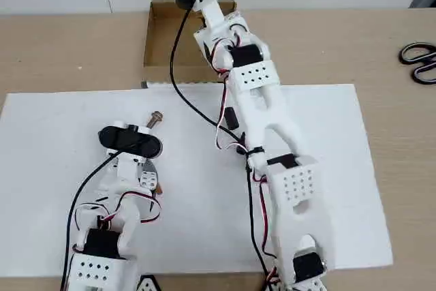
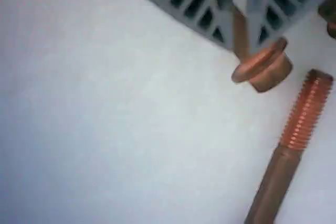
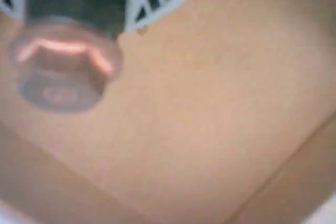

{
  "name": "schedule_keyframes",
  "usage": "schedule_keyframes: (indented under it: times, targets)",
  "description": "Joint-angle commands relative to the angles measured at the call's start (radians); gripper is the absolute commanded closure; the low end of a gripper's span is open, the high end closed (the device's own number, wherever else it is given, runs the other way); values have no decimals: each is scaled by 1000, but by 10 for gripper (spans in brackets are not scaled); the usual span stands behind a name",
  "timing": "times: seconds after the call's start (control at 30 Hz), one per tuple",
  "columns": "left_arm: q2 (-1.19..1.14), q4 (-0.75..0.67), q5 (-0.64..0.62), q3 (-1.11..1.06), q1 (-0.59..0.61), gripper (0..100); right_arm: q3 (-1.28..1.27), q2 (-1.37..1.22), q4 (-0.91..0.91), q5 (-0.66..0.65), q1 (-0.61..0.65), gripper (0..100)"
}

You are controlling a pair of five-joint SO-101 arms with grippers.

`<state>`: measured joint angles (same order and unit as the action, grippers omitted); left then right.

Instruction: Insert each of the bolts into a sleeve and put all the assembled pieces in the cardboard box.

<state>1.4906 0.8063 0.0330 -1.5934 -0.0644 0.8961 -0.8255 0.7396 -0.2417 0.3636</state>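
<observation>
One bolt is seen lying on the white sheet, unsleeved. One flanged bolt is gripped in the left hand, just beside the lying bolt's threaded end. One blurred piece, judged to be assembled, is held by the right hand over the floor of the one cardboard box. Judged left to do: that piece released, then both bolts sleeved and boxed.

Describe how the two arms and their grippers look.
The left arm and right arm are white plastic with black servos, dot-perforated panels and black camera pods at the wrists. Black cables and thin red-and-white wires run along them. The left gripper has grey fingers with slotted ribbing.
</observation>
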Motion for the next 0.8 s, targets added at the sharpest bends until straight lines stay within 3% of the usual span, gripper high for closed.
schedule_keyframes:
  times: [0.0, 0.27, 0.43, 0.6, 0.77]
  targets:
    - [11, -23, 5, 5, 3, 994, 120, -8, -7, -11, -12, 849]
    - [11, -23, 5, 4, 5, 994, 206, -22, 142, -8, -8, 906]
    - [11, -25, 6, 4, 5, 994, 454, -28, 441, -8, -5, 998]
    - [11, -25, 8, 4, 5, 994, 638, -31, 737, -8, -7, 995]
    - [11, -25, 8, 4, 5, 994, 671, -25, 918, -8, -7, 995]
